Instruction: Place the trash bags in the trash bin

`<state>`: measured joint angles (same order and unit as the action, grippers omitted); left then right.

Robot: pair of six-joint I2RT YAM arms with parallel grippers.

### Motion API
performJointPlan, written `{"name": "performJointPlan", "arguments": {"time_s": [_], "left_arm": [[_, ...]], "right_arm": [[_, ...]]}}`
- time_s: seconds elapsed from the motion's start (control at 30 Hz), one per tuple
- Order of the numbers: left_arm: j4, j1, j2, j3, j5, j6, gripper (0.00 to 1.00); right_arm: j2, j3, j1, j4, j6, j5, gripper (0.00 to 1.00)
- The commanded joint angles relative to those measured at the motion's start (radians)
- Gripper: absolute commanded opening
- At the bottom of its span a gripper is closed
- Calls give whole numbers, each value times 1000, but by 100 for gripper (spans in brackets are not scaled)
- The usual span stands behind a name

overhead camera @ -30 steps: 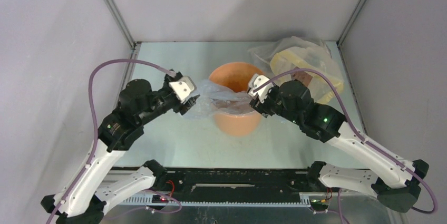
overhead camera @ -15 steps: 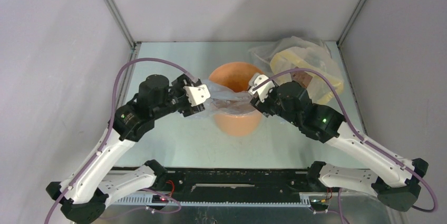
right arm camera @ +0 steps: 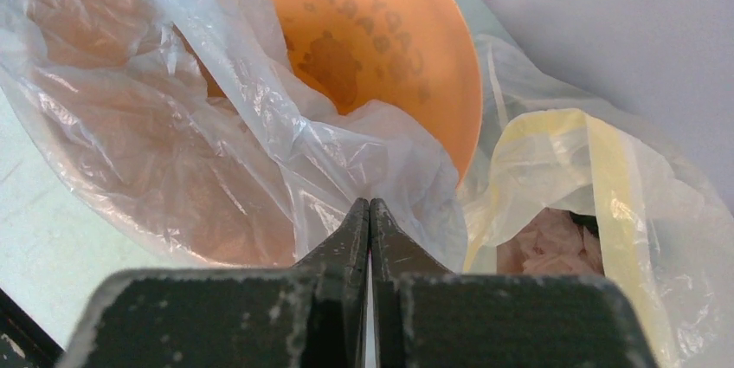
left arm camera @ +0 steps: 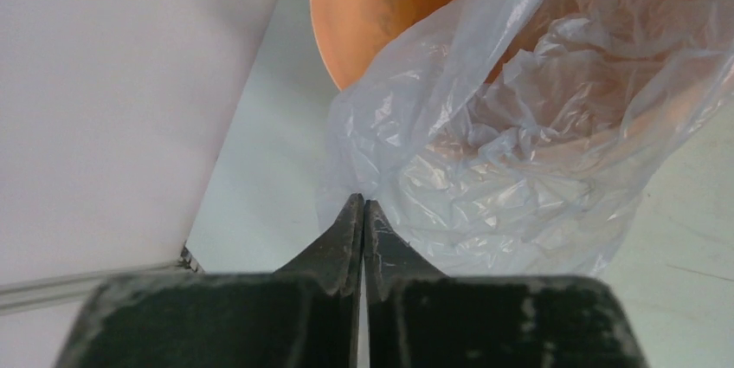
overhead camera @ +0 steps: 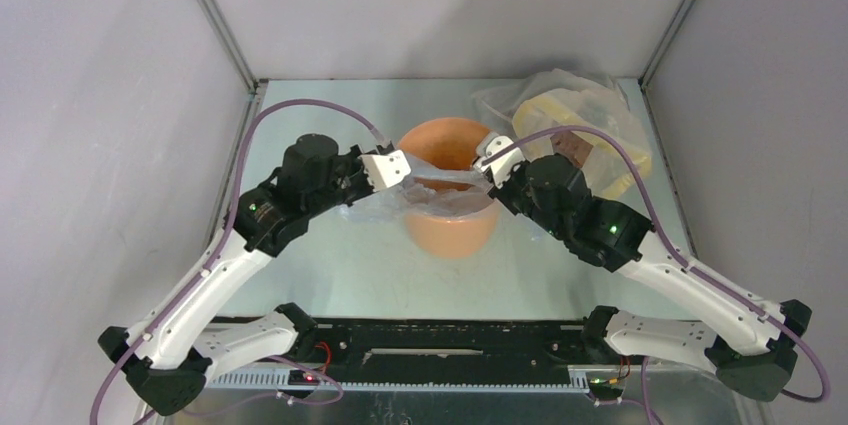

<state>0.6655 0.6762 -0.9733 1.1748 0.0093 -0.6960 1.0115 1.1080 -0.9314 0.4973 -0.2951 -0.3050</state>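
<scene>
Trash bag: light, limp, slippery film; left claw and right claw clenched on opposite edges over trash bin.

Table: orange bin, plastic bundle

Clear-and-yellow plastic bundle with brown patch, crumpled at far right corner of pale table; plain grey walls around.

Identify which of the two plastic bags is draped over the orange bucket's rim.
The thin pale blue-grey bag; the bulkier clear-and-yellow bundle only lies beside the bucket.
</scene>
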Motion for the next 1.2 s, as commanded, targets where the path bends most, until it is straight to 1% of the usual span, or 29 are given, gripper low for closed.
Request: {"name": "performJointPlan", "arguments": {"time_s": [0.0,0.03,0.07,0.13,0.2,0.23,0.3,0.4,0.43,0.5,0.57,0.77,0.83,0.9,0.97,1.03,1.07,1.17], "left_arm": [[-35,6,-5,52,-46,32,0],[-32,5,-8,60,-42,44,0],[-27,5,-10,68,-35,55,0],[-21,6,-10,84,-22,86,0],[-20,5,-10,101,-17,119,0],[-20,5,-9,110,-17,137,0],[-19,5,-6,131,3,180,0],[-18,6,-3,151,30,218,0],[-17,5,-1,157,34,227,0],[-14,5,0,163,44,238,0],[-12,5,2,164,54,244,0],[-2,6,-8,170,46,266,0],[4,5,-8,169,28,268,0],[7,5,-8,169,5,271,0],[9,6,-10,169,-6,277,0],[9,4,-15,172,-42,288,0],[9,4,-20,175,-51,296,0],[12,3,-40,190,-69,320,0]], "right_arm": [[-23,5,28,-85,43,-21,0],[-32,5,41,-87,53,5,0],[-42,5,50,-82,59,42,7],[-64,5,57,-72,70,105,34],[-77,5,53,-63,66,143,50],[-82,6,46,-59,68,139,55],[-88,5,27,-48,72,123,61],[-93,4,-20,-26,80,80,64],[-88,5,-53,-18,87,49,64],[-68,-9,-120,-12,91,-60,66],[-41,-23,-159,-16,103,-174,67],[-2,-34,-165,-18,147,-306,67],[-4,-33,-156,-17,153,-363,64],[-20,-33,-130,-17,166,-375,55],[-44,-33,-93,-23,175,-350,46],[-69,-32,-42,-35,177,-297,34],[-82,-32,-20,-42,179,-269,25],[-110,-32,54,-69,190,-154,8]]}}
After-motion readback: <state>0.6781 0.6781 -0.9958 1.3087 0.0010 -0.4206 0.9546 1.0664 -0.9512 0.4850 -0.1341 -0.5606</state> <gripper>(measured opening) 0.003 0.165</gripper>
